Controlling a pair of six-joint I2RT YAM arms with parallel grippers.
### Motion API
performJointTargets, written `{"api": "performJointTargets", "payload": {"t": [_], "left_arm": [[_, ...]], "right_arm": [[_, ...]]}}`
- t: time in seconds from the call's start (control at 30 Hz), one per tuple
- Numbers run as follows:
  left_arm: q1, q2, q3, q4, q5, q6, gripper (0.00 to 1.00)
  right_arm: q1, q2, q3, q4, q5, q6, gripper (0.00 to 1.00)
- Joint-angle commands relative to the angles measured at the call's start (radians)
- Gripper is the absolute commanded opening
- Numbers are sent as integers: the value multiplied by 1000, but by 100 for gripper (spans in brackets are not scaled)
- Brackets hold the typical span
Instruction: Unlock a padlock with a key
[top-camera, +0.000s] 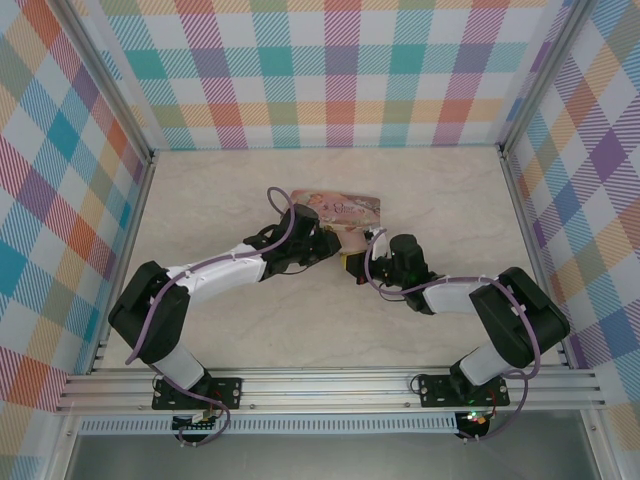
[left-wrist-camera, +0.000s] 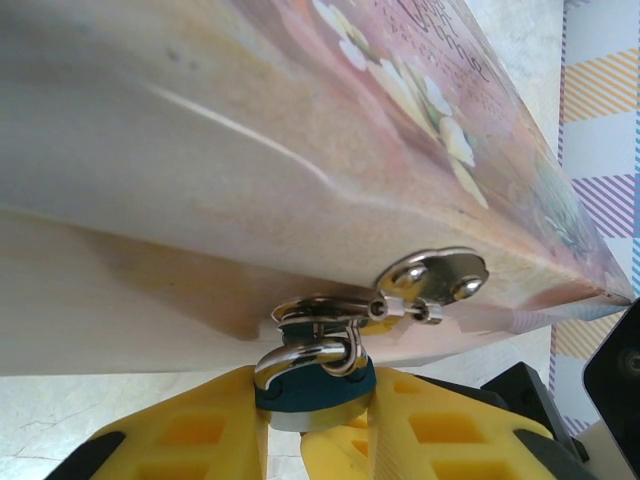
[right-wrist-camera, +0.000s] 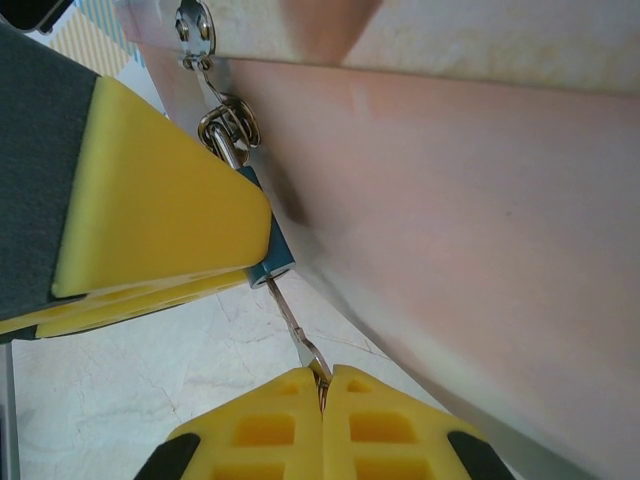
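On counter (top-camera: 300, 330): pink tin (left-wrist-camera: 300, 150), mid-way back. Your left hand (left-wrist-camera: 300, 420) partly closed, pinching padlock (left-wrist-camera: 312, 388) body, which hangs from tin's clasp (left-wrist-camera: 430, 280). Your right hand (right-wrist-camera: 322, 385) fully closed on key (right-wrist-camera: 292, 325), tip at padlock's base. Both tiny, stiff, likely slick metal; key thin, so grip flat head, twist gently.

Overhead camera looks down; both close wrist cameras share the padlock (left-wrist-camera: 310, 388).
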Motion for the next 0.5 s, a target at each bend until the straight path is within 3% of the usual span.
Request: {"api": "performJointTargets", "payload": {"t": [0.0, 0.47], "left_arm": [[1, -42, 4, 42, 42, -3, 27], [2, -39, 10, 41, 56, -13, 27]], "right_arm": [[-14, -4, 13, 114, -19, 25, 6], [-33, 10, 21, 125, -59, 26, 6]]}}
